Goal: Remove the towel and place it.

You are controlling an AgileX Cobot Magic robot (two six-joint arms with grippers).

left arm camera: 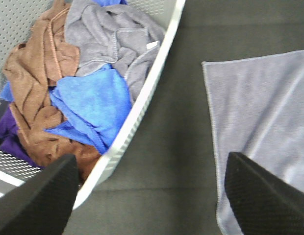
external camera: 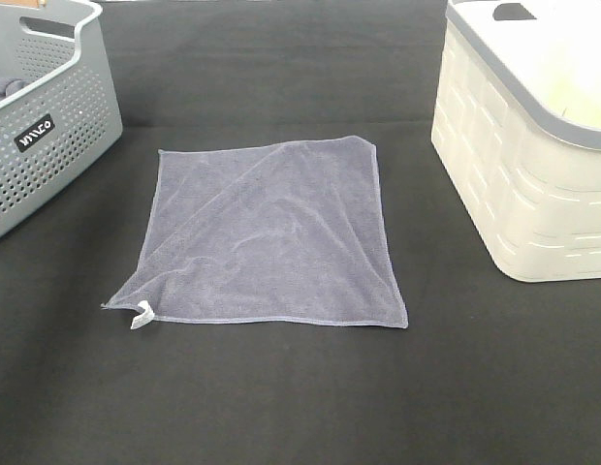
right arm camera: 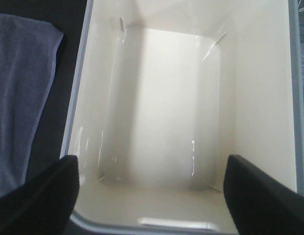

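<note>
The greyish-lavender towel [external camera: 271,237] lies spread flat on the black table, with a diagonal fold line and a small white tag [external camera: 142,315] at its near left corner. No gripper holds it. Neither arm shows in the exterior high view. In the left wrist view my left gripper [left arm camera: 152,166] is open and empty, hovering over the grey basket's rim and the table, with the towel's edge [left arm camera: 265,122] beside it. In the right wrist view my right gripper [right arm camera: 152,164] is open and empty above the white bin, with the towel [right arm camera: 19,98] beside the bin.
A grey perforated basket [external camera: 48,126] stands at the back left, holding several crumpled cloths, brown [left arm camera: 34,83], blue [left arm camera: 93,103] and grey [left arm camera: 113,34]. A white bin with a grey rim [external camera: 514,165] stands at the back right; its inside [right arm camera: 162,107] holds nothing.
</note>
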